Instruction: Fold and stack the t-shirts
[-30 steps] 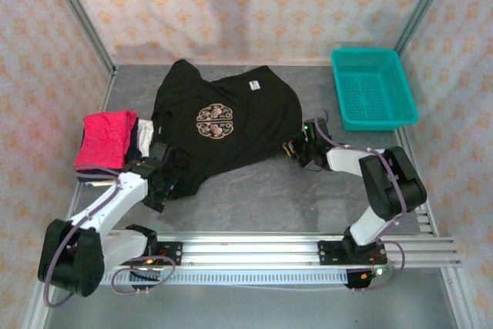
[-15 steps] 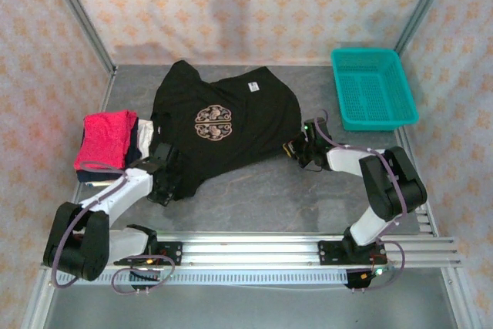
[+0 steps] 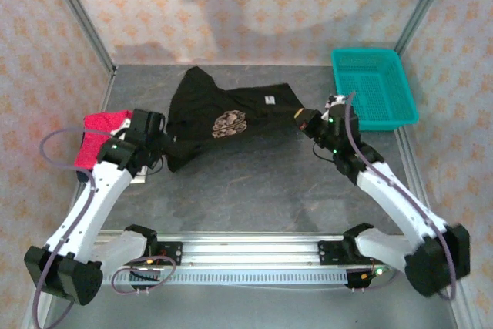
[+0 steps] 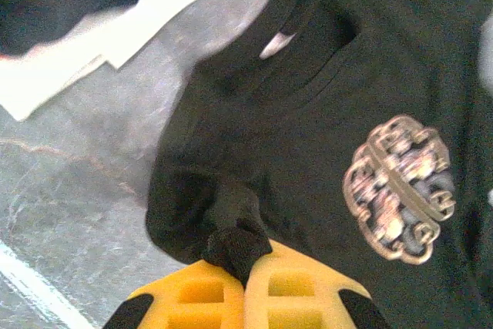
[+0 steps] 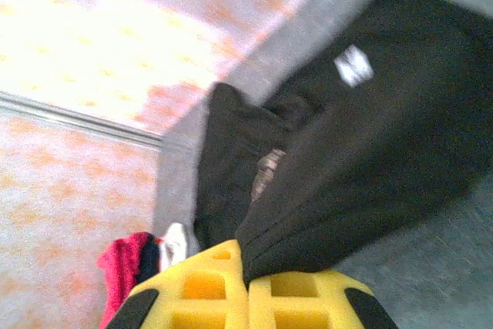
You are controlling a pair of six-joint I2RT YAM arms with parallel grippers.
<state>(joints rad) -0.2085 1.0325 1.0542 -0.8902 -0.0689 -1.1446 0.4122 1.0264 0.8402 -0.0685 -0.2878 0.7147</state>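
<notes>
The black t-shirt [image 3: 223, 113] with a beige round emblem [image 3: 229, 124] hangs stretched between both grippers above the table's middle back. My left gripper [image 3: 163, 158] is shut on a bunched corner of it [image 4: 231, 244] at the left. My right gripper [image 3: 302, 116] is shut on its hem [image 5: 269, 256] at the right. The emblem [image 4: 400, 190] fills the right of the left wrist view, and the small white label [image 5: 353, 65] shows in the right wrist view. A crimson-pink t-shirt [image 3: 98, 142] lies folded on a pile at the far left, seen too in the right wrist view [image 5: 123, 271].
A teal mesh basket [image 3: 371, 87] stands at the back right, close to my right arm. White and dark cloth [image 4: 92, 28] lies under the pink tee. Metal rails [image 3: 254, 256] run along the near edge. Patterned walls close in the back and sides.
Both grippers have risen and lifted the black t-shirt off the table. The left one closed on its lower corner. The shirt now hangs gathered, narrower, farther back.
</notes>
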